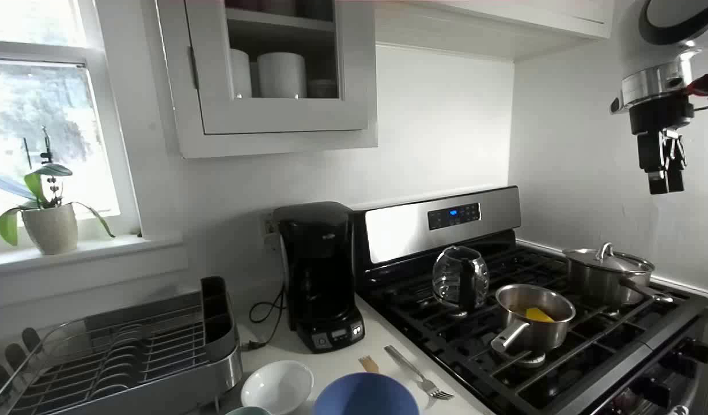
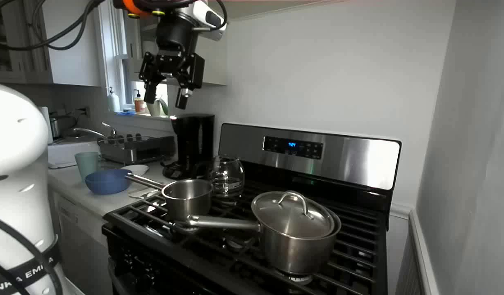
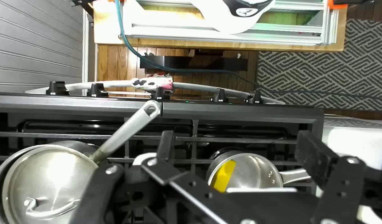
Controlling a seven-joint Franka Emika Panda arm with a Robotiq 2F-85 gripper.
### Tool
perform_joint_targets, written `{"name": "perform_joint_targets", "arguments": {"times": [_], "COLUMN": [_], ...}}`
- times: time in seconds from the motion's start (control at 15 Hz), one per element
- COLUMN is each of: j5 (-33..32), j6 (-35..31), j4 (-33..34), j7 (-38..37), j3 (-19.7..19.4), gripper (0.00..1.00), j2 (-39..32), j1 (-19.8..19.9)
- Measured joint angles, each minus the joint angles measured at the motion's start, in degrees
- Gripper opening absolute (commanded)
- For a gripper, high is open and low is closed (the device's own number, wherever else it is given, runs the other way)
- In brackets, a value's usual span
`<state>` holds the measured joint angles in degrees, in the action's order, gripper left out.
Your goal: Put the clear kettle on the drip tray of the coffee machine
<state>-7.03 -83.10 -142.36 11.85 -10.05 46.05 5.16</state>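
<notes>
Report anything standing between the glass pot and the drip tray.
No object shows between the glass pot and the drip tray; only the coffee machine, overhanging the tray, might hinder a straight drop from above.

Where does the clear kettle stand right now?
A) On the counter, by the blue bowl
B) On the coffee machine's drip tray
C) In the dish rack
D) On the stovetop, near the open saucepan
D: both exterior views show the clear kettle on the stovetop, near the open saucepan, while the coffee machine stands on the counter beside the stove.
</notes>
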Motion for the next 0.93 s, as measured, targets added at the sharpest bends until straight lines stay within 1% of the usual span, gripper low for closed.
{"name": "perform_joint_targets", "arguments": {"times": [0.6, 0.73, 0.8, 0.93], "j5": [0.0, 1.2, 3.0, 7.4], "j6": [0.0, -0.9, -2.0, -4.7], "j4": [0.0, -0.1, -0.4, -1.7], "j7": [0.0, -2.4, -4.8, -10.2], "j3": [0.0, 0.3, 1.0, 4.0], "gripper": [1.0, 1.0, 1.0, 1.0], "j2": [0.0, -0.3, -0.7, -1.8], "j1": [0.0, -0.1, -0.2, -1.0]}}
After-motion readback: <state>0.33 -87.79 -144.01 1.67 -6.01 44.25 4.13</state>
